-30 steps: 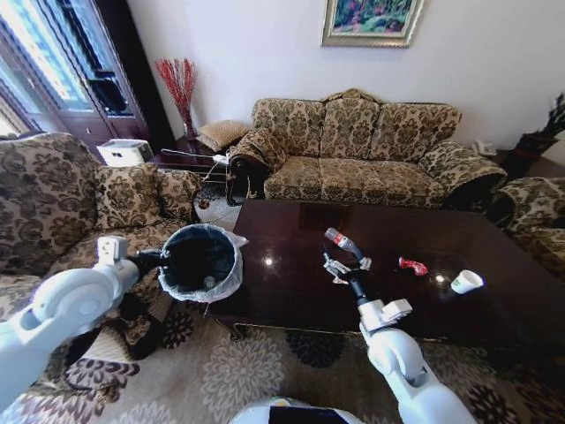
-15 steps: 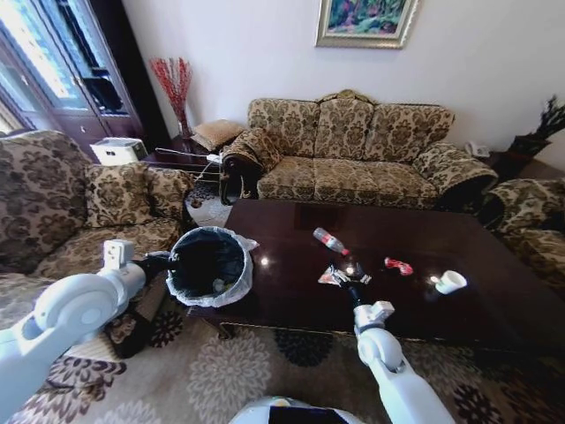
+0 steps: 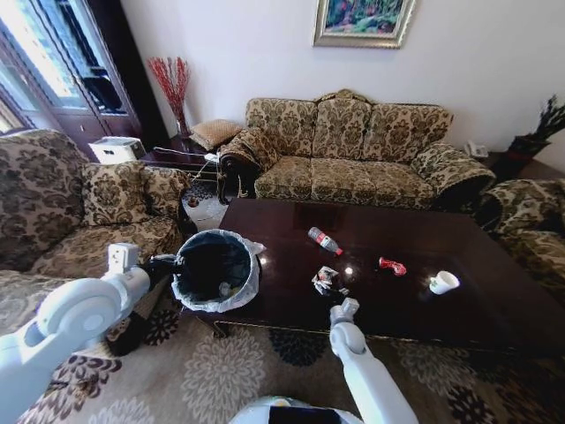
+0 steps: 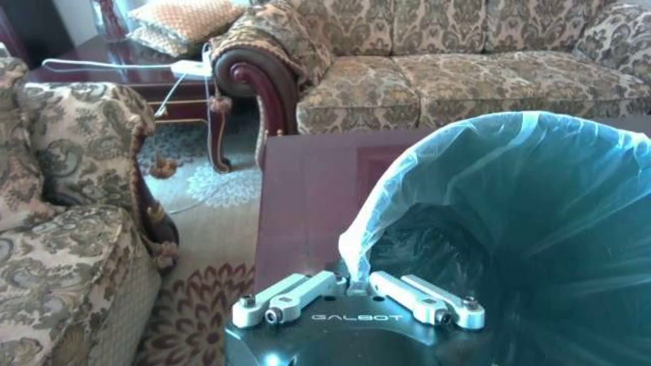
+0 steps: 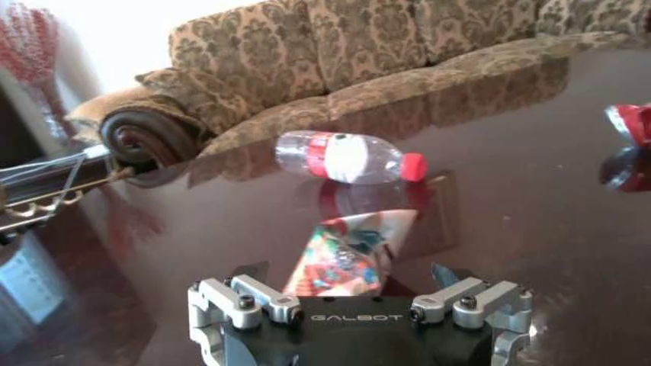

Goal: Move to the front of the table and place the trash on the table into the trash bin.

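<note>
Left gripper clenched on the bin rim; right gripper, jaws spread, straddles the snack bag. One bottle, crushed can and cup lie beyond on the table.

- A home living room, furnished in an ornate, old-fashioned way.
- A three-seat sofa in tan floral damask with a carved wooden crest stands against the pale back wall, with matching patterned armchairs at the sides.
- A large low coffee table with a glossy dark brown top sits in the middle on a beige carpet with big flower medallions.
- A gold-framed landscape painting hangs above the sofa.
- A vase of red dried twigs stands in the corner beside a tall dark wooden cabinet.
</note>
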